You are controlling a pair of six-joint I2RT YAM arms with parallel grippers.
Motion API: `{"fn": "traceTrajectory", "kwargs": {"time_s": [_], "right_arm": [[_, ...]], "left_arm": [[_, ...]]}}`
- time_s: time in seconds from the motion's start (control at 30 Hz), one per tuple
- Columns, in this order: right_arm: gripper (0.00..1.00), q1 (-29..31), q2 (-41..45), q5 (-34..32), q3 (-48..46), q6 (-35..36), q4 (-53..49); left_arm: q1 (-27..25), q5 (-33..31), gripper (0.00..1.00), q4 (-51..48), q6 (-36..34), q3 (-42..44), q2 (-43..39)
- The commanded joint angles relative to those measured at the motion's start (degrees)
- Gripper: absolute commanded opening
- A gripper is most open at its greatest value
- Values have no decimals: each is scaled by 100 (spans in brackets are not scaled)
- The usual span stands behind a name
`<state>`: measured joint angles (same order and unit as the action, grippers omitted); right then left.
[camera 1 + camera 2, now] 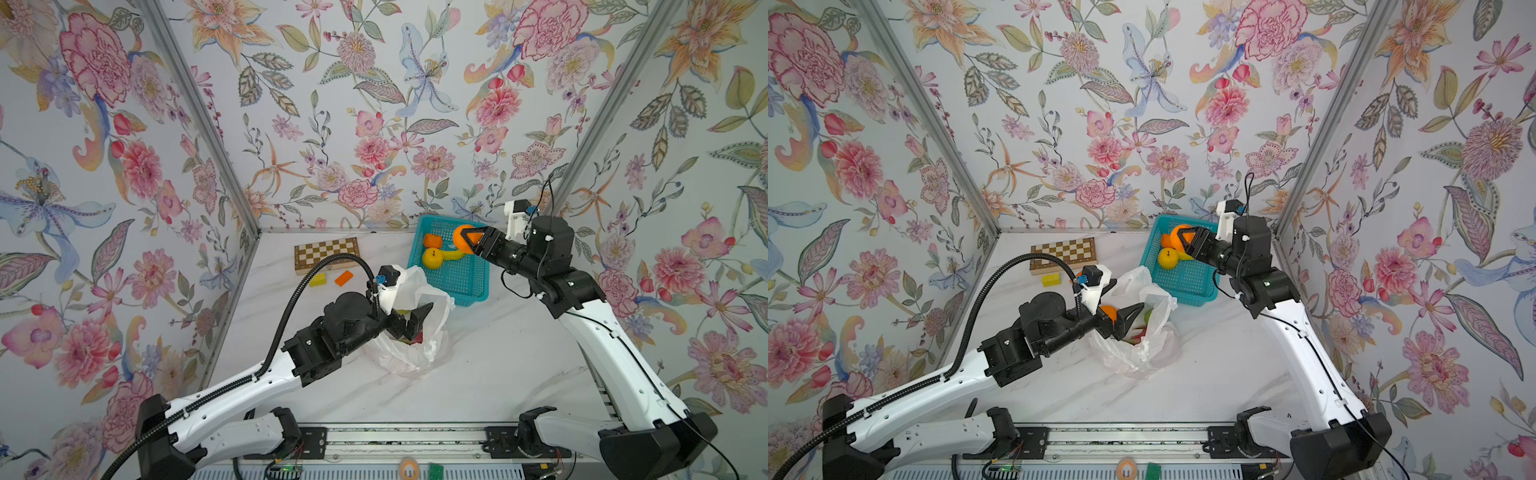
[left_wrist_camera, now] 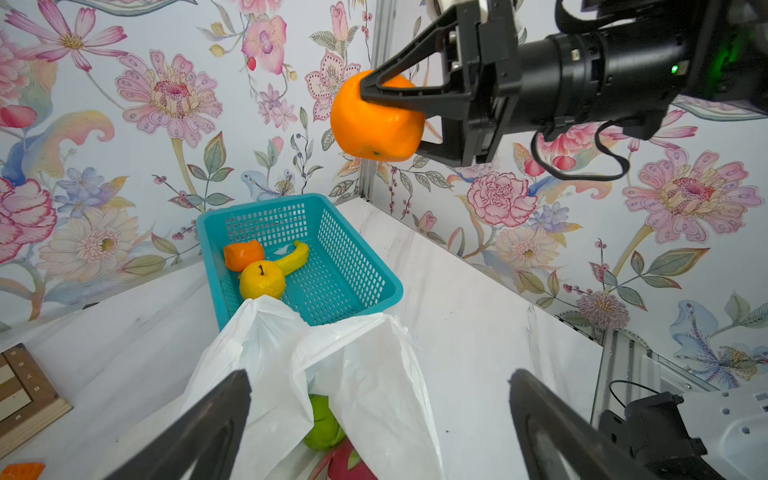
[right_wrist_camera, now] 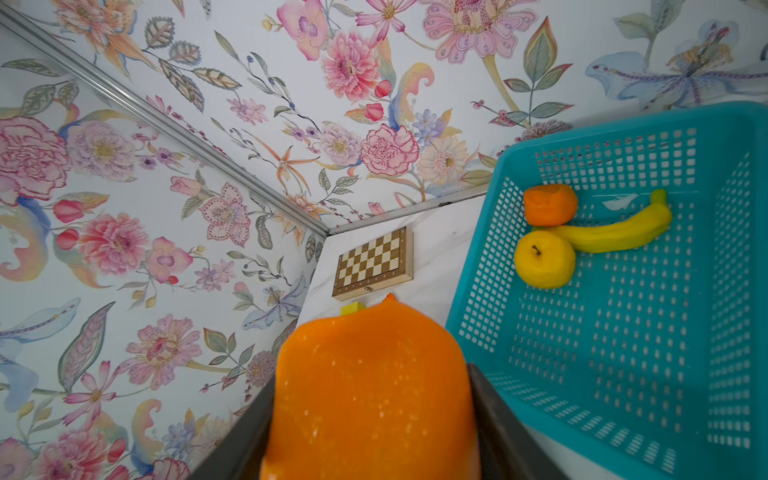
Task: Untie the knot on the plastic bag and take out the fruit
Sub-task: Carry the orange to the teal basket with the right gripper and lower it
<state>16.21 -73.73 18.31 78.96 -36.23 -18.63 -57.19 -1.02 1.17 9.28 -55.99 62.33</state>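
Knot: none shows. The plastic bag (image 1: 417,282) has its mouth wide open, so the untying looks done.
Bag place: in the middle of the tabletop (image 1: 498,374), just beside the near corner of the teal basket (image 2: 390,286).
Bag pointing: mouth up. Its long way seems to run from the basket toward the front.
Fruit out: an orange one (image 2: 243,255) and a yellow apple-like one (image 2: 262,278) lie in the basket, by a banana (image 2: 295,257).
Fruit in the air: a round orange (image 3: 370,386), clenched in the right end effector (image 2: 380,118), up over the basket.
Fruit left in the bag: a green one (image 2: 324,424), a dragon fruit (image 2: 349,461), a second orange (image 1: 1108,312).
Left end effector (image 1: 419,321): spread wide, holding nothing, at the bag's mouth.
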Motion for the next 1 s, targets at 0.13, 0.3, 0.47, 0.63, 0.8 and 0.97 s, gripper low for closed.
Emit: {"fn": "traceTrajectory", "kwargs": {"time_s": [0.13, 0.3, 0.47, 0.63, 0.8, 0.97], "right_arm": [[45, -329, -1653, -5, 1015, 827, -57], [45, -474, -2892, -280, 1873, 1158, -426], [46, -499, -4052, -910, 2748, 1469, -751], [45, -556, -5134, -1221, 3669, 1524, -913], [45, -623, -6090, -1309, 4554, 1512, -1147], [45, -702, -6896, -1332, 5361, 1419, -1306]], "left_arm": [[-39, -45, 98, -757, 150, -294, 198], [-36, -165, 98, -677, 35, -212, 223], [-29, -234, 98, -577, 54, -27, 212], [-29, -221, 98, -367, 143, 198, 183], [-29, -282, 98, -252, 139, 451, 177], [-20, -365, 99, -215, 30, 499, 262]]}}
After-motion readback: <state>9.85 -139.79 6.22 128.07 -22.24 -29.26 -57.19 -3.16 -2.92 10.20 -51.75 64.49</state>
